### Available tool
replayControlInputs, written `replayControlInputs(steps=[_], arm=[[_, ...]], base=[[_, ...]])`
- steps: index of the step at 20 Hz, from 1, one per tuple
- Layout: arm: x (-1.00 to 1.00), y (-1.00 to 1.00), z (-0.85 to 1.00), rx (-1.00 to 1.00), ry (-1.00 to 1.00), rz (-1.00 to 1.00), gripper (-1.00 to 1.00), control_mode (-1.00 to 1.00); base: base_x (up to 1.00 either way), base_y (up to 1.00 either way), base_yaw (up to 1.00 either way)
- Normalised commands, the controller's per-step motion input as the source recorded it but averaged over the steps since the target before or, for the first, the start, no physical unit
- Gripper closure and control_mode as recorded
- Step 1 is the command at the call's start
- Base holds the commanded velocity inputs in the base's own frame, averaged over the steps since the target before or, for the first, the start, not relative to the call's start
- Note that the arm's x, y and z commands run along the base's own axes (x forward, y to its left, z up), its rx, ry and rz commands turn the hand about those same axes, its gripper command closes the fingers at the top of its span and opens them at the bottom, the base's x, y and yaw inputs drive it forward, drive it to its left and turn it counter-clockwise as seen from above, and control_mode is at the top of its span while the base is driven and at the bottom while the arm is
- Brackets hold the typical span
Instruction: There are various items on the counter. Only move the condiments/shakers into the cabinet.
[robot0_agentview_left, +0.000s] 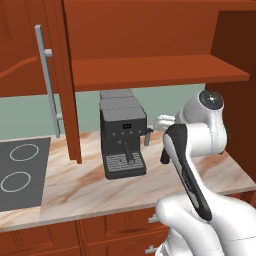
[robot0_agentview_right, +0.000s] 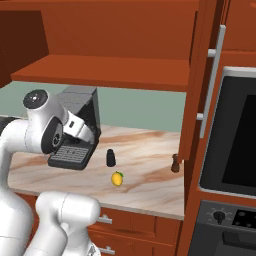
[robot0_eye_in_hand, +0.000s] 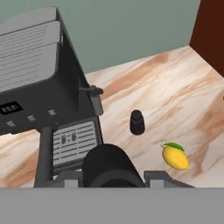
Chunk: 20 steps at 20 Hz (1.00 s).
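In the hand view my gripper (robot0_eye_in_hand: 108, 176) is shut on a black shaker (robot0_eye_in_hand: 107, 164), whose round top bulges up between the two fingers. It hangs above the counter (robot0_eye_in_hand: 183, 87) just in front of the coffee machine. A second black shaker (robot0_eye_in_hand: 137, 122) (robot0_agentview_right: 111, 158) stands upright on the counter ahead, apart from the gripper. The yellow lemon (robot0_eye_in_hand: 176, 157) (robot0_agentview_right: 117, 178) lies just in front of it, to the right. The brown mill (robot0_agentview_right: 175, 163) stands at the foot of the open cabinet door. The cabinet shelf (robot0_agentview_left: 160, 70) (robot0_agentview_right: 100, 70) is bare above the counter.
The dark-grey coffee machine (robot0_agentview_left: 122, 137) (robot0_agentview_right: 80, 125) stands close beside the hand. The open cabinet door with its grey bar handle (robot0_agentview_left: 47, 75) (robot0_agentview_right: 212, 80) juts out over the counter. A black stovetop (robot0_agentview_left: 20, 170) lies beyond the door. A dark oven front (robot0_agentview_right: 235, 140) stands past it.
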Motion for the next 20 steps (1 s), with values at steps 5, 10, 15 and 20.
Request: replayControlInputs(steps=[5,10,15,20], arm=[[-0.59,0.00,1.00,-0.02,-0.01,0.00,1.00,-1.00],[-0.53,0.00,1.00,0.00,-0.14,0.04,1.00,-1.00],[-0.03,0.05,0.99,0.00,-0.30,0.13,1.00,-1.00],[0.32,0.26,0.74,0.00,-0.26,0.12,1.00,-1.00]], base=[[0.00,0.00,0.00],[0.00,0.00,0.00],[0.00,0.00,0.00],[0.00,0.00,0.00]])
